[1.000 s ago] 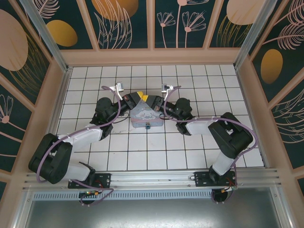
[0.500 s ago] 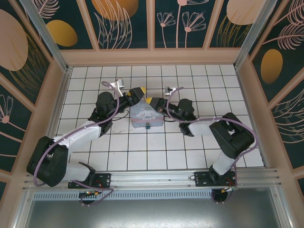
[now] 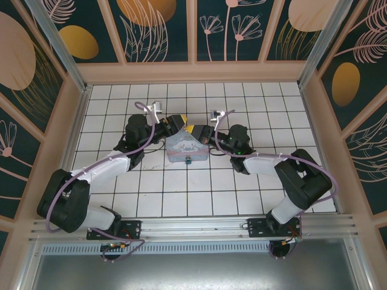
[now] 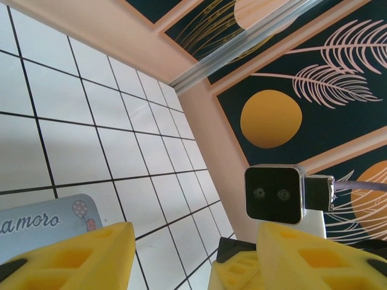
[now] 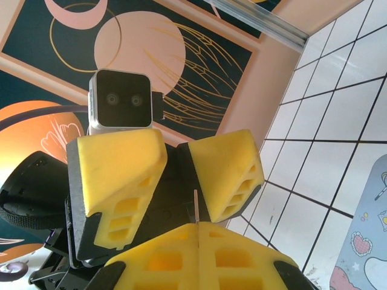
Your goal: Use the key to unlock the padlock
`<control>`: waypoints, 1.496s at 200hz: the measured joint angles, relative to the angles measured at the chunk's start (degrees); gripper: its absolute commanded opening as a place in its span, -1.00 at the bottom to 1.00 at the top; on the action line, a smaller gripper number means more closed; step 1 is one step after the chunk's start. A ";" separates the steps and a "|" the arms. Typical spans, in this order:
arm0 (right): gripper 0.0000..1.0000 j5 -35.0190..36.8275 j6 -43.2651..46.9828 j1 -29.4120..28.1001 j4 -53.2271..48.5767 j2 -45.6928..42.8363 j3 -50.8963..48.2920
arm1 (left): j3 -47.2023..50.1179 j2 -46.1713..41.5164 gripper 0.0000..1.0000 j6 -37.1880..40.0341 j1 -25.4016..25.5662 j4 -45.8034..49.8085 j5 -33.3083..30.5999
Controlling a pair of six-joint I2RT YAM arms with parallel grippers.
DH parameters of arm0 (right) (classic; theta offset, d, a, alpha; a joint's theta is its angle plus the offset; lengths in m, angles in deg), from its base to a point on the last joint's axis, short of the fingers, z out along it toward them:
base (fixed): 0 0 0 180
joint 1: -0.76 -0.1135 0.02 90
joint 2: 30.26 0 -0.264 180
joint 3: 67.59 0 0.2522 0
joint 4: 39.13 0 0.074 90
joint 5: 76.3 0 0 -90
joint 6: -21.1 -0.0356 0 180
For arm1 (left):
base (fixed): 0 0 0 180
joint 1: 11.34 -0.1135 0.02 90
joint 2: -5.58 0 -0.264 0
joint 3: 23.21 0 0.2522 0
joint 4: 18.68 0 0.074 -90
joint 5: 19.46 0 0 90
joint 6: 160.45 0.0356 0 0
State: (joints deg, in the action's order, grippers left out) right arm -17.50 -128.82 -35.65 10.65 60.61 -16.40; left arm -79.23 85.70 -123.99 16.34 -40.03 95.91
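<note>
We are looking at the padlock, a tiny teal-blue block with a darker bit. It is lying on the white tiled table against the 6 o'clock rim of the pale blue tin. The key is showing as a thin pale sliver. It is standing out of the seam of the right end effector, whose yellow foam pads are pressing together on it. At its 12 o'clock the left end effector is facing it, ribbed yellow fingers standing apart and gripping nothing. Both are hovering at the tin's 12 o'clock end. On the tin's lid we are reading "amoro" in cursive beside printed balloons.
</note>
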 measured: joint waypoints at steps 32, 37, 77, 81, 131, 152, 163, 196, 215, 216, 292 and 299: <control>-1.00 -0.22 0.00 0.00 -0.48 0.00 0.00 | 0.02 0.31 -0.06 -0.55 0.00 -0.52 0.81; -1.00 -0.20 0.00 0.00 -0.57 0.00 0.00 | 0.02 0.35 -0.07 -0.61 0.00 -0.72 0.98; -1.00 -0.20 -0.02 0.00 -0.61 0.00 0.00 | 0.37 0.85 -0.15 -1.62 0.00 -2.67 1.73; -1.00 -0.20 -0.02 -0.02 -0.61 0.00 0.00 | 0.50 0.94 -0.15 -1.68 0.00 -2.82 1.75; -1.00 -0.22 -0.04 -0.02 -0.59 0.02 0.04 | 1.16 1.44 -0.16 -2.29 0.00 -4.00 2.71; -1.00 -0.20 -0.04 -0.07 -0.57 0.15 0.33 | 1.36 1.53 -0.28 -2.54 0.00 -4.87 2.82; -1.00 -0.24 -0.11 -0.07 -0.52 0.42 0.59 | 1.38 1.62 -0.35 -2.86 0.00 -5.05 2.95; -1.00 -0.26 -0.26 -0.07 -0.42 1.18 0.83 | 1.38 2.14 -0.48 -3.28 0.00 -5.40 3.28; -1.00 -0.35 -0.26 -0.07 -0.42 1.27 0.85 | 1.44 2.43 -0.69 -3.54 0.02 -5.40 3.39; -1.00 -0.35 -0.26 -0.07 -0.42 1.29 0.87 | 1.44 2.45 -0.70 -3.67 0.02 -5.40 3.37; 0.96 -0.07 0.26 0.07 -3.28 1.20 1.09 | 1.55 2.89 -1.00 -3.78 0.02 -6.69 3.98; 0.97 0.22 0.72 0.15 -4.59 0.83 1.09 | 1.62 2.89 -1.00 -3.78 0.02 -6.69 3.80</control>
State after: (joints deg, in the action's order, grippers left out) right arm -17.28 -128.09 -35.49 6.06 61.44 -15.31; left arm -77.61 88.58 -127.77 16.36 -46.72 99.71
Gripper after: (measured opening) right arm 0.766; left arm 0.068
